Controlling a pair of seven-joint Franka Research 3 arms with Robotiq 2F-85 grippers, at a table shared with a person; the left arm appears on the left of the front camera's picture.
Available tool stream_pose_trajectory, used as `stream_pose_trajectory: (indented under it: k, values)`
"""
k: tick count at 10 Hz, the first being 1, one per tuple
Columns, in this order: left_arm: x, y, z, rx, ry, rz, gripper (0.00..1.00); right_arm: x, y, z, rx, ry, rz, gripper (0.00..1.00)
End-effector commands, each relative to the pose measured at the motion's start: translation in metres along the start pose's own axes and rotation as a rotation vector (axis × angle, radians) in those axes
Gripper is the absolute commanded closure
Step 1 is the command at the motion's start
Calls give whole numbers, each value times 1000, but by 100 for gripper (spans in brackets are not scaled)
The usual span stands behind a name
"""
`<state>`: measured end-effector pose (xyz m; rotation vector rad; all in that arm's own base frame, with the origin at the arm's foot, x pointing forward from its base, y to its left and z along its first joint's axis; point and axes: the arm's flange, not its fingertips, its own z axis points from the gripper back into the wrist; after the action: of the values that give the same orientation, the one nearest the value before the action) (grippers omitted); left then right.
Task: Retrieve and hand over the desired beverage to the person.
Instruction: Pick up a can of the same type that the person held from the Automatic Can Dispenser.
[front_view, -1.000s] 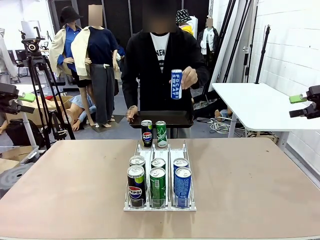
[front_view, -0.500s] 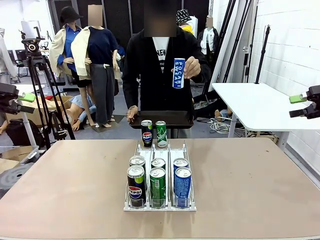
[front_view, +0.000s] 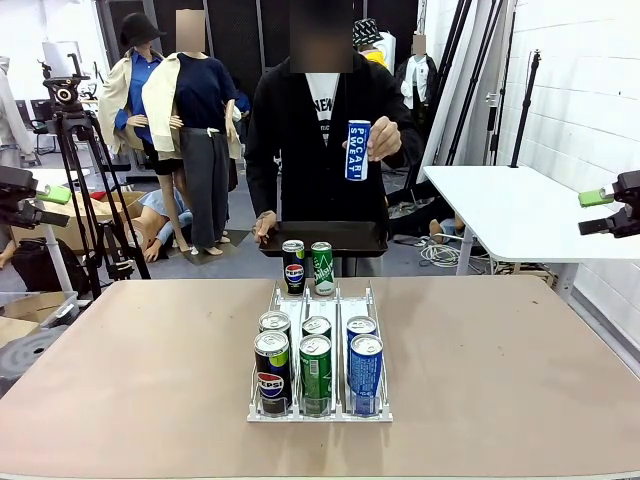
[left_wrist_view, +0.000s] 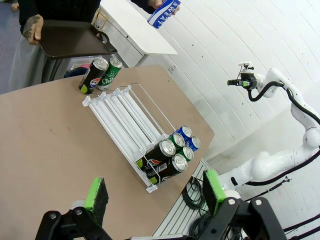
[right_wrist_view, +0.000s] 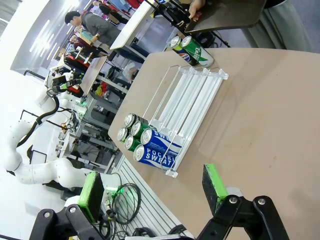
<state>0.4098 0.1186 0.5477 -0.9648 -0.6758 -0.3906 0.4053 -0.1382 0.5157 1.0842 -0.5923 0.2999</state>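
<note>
Blue-and-white Pocari Sweat cans (front_view: 365, 370): two, one behind the other, in the R lane of the clear plastic three-lane rack (front_view: 320, 300), at its near end, on the tan tabletop (front_view: 120, 380). The mid lane has two green cans (front_view: 315, 372) and the L lane two black Pepsi cans (front_view: 271, 372), also at the near end, all six packed tight.

L gripper (left_wrist_view: 155, 190): I see the jaws wide apart w/ nothing btwn the green pads, raised off the table at the L side. R gripper (right_wrist_view: 152, 186): same, apart and holding nothing, at the R side.

At the rack's far end there's a lone black Pepsi can (front_view: 293, 266) and a lone green can (front_view: 322, 267), upright on the table, side by side, a small gap btwn them.

Just beyond, at the table's far edge, is a flat black tray (front_view: 350, 240), held level by one hand (front_view: 264, 226) of the person (front_view: 300, 120) in a black open jacket and white tee. Their other hand (front_view: 383, 138) holds up a slim blue Pocari Sweat can (front_view: 357, 149), upright at chest height, well apart from the rack and both grippers.
</note>
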Motion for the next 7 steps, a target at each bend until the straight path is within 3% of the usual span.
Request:
stream_pose_trajectory:
  k: [1,7]
  values:
    - [-1,-1,1,-12,-9,6,0,1,0,-1,-4,3,0,0]
    - [-1,-1,1,-12,-9,6,0,1,0,-1,-4,3,0,0]
